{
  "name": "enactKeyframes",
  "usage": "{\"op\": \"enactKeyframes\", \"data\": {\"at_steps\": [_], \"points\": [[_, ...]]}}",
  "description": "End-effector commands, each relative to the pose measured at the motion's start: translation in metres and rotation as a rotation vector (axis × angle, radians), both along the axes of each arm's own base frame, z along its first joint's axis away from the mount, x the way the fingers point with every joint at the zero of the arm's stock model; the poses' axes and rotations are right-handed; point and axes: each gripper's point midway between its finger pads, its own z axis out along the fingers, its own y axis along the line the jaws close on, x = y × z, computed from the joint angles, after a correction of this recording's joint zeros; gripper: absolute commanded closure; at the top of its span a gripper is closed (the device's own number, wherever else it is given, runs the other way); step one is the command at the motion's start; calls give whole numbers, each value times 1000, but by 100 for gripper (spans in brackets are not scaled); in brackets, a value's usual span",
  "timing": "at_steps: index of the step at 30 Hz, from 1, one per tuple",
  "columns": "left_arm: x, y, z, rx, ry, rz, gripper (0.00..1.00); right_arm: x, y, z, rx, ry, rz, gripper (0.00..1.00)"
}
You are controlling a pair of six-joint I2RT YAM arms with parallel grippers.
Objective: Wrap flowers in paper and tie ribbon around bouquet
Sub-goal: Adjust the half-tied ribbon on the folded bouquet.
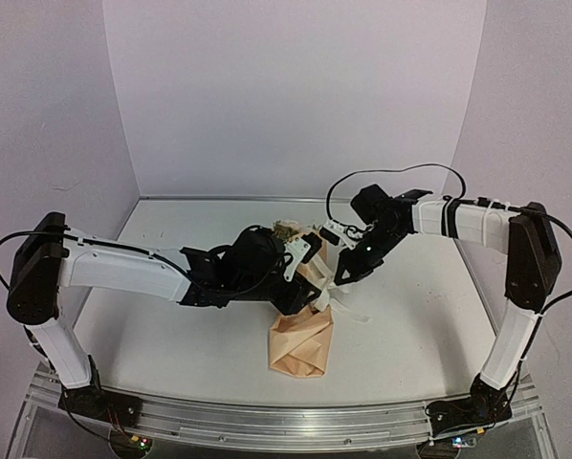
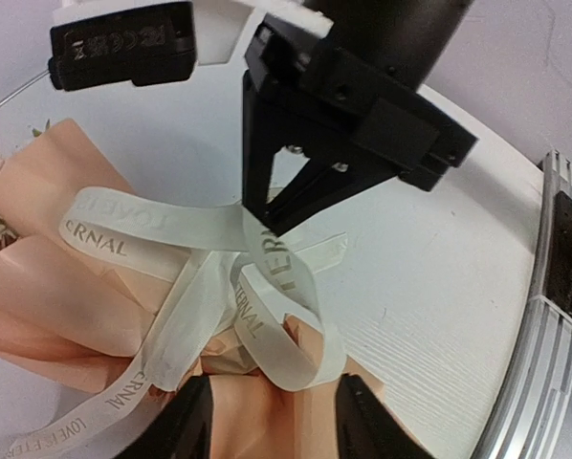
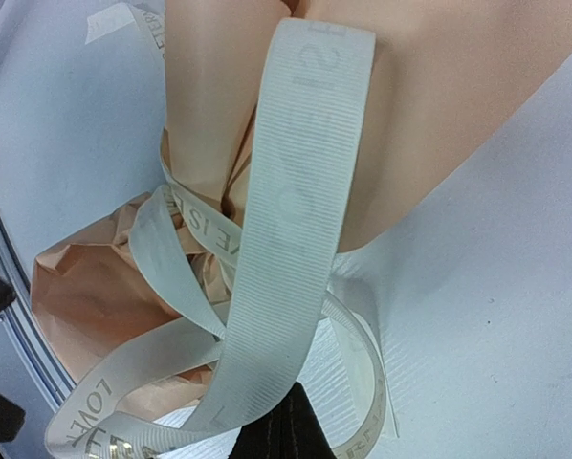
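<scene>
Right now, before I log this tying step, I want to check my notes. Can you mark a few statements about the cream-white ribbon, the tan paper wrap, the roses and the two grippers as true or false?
1. The right gripper is pinched shut on the narrow cream-white printed fabric ribbon. True.
2. The ribbon lies apart from the tan-orange kraft paper. False: it loops across the paper.
3. The dried rust-brown and cream roses lie bare and unwrapped. False: the paper is wrapped around them, and only the heads show at its far end.
4. The left gripper has its fingers standing apart, with paper between them. True.
</scene>
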Motion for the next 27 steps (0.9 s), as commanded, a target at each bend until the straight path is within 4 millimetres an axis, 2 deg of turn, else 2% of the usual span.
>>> {"op": "enactKeyframes", "data": {"at_steps": [1, 3, 7, 12, 16, 19, 22, 27], "points": [[-14, -9, 18, -23, 40, -97, 63, 7, 5, 25, 23, -53, 1, 100], [-16, -13, 6, -1, 78, -105, 71, 7, 6, 26, 22, -53, 6, 100], [-17, -19, -3, 6, 105, -114, 76, 6, 5, 25, 15, -45, 14, 100], [-36, -62, -12, -4, 177, -267, 79, 6, 4, 24, 0, -35, 23, 100], [-38, -98, 5, -84, 160, -335, 78, 7, 4, 26, -3, -36, 24, 100], [-36, -112, 27, -154, 144, -357, 74, 7, 5, 26, -2, -30, 24, 100], [-35, -105, 37, -178, 128, -330, 64, 6, 5, 26, -5, -27, 27, 100], [-33, -64, 49, -207, 80, -229, 50, 5, 2, 33, -7, -41, 23, 100]]}}
